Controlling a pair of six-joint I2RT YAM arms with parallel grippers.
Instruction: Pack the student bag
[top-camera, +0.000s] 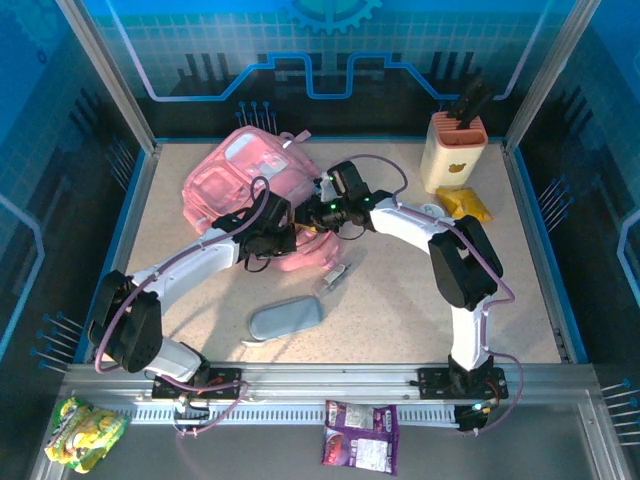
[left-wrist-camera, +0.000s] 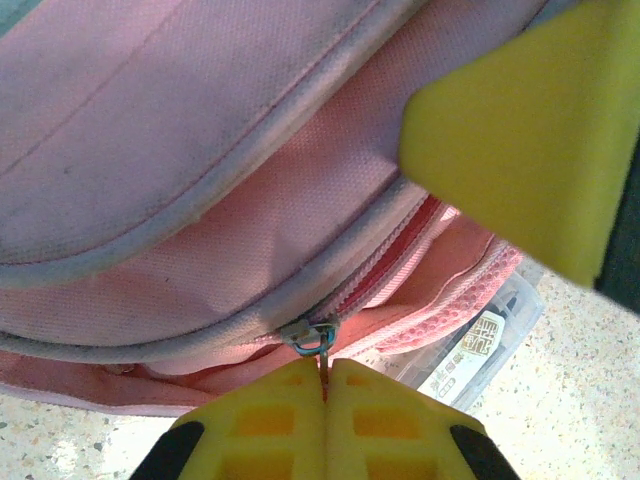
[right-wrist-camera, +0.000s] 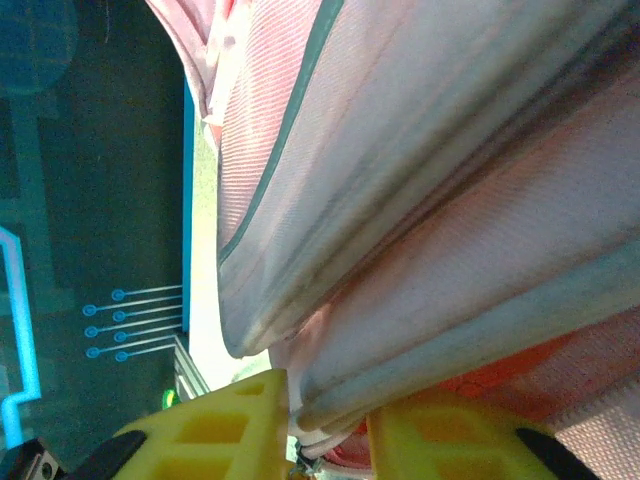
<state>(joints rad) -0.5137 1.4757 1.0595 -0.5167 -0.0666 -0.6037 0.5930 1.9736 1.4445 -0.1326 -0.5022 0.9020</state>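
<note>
Left wrist view: the left tool has its two yellow fingers pressed together, pinching the metal zip pull of the student bag. The bag spreads from 9 through 12 to 2 o'clock, pink fabric and grey piping arching over a zip that runs up toward 1 o'clock. At 4 o'clock a clear plastic box with a printed label sticks out from under the bag's edge, lying on the speckled surface. A big, blurred yellow shape stands at 2 o'clock, close to the lens.

Right wrist view: the right tool sits at 6 o'clock, its fingers part way apart and closed on a piped fold of the bag that fills the gap between them. Pink fabric sweeps from 12 down to 4 o'clock.

Top external view: the bag lies at 11 o'clock from the middle of the surface. The left arm leaves its base at 7 o'clock, elbow folded low, forearm stretched toward 1 o'clock. The right arm rises from its base at 5 o'clock to a bent elbow, then reaches toward 10 o'clock. Both wrists meet, nearly touching, at the bag's 4 o'clock corner. A grey-blue pencil case lies at 6 o'clock, apart from the bag; a cream holder stands at 1 o'clock.
</note>
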